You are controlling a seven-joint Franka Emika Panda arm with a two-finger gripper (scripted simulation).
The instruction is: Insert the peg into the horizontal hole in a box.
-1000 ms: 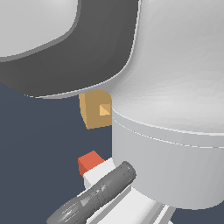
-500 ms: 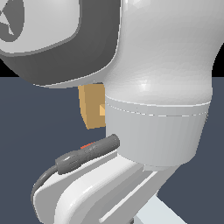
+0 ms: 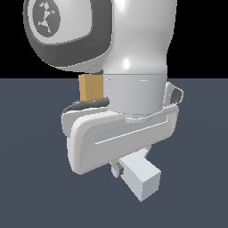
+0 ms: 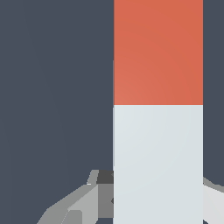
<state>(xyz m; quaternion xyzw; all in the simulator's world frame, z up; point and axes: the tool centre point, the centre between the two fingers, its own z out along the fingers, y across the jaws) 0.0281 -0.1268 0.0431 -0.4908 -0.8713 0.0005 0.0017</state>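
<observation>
Exterior view is mostly blocked by the Panda arm: big white link and grey joint cap fill the upper frame, white hand housing sits across the middle.

Peg: only its pale grey-white end shows here, sticking out below the hand housing toward the camera. Red-orange half is hidden behind the arm in this view.

Wrist view shows the peg close up, running lengthwise away from the camera, pale half near the jaws, red-orange half beyond. The colour boundary is a clean straight line across the bar.

Gripper: grey fingers visible on either side of the pale half, right against its side faces. Jaws are clamped on the peg at the pale half, with the peg off the counter.

Box: a sliver of tan face is visible in the exterior view, behind the arm, above and toward the exterior view's left of the hand housing. Most of it is occluded. Hole not visible, so can't tell how the peg lines up with it. Box does not appear in the wrist view; only dark counter around the peg there.

A dark cable runs along the housing just below the box sliver.
</observation>
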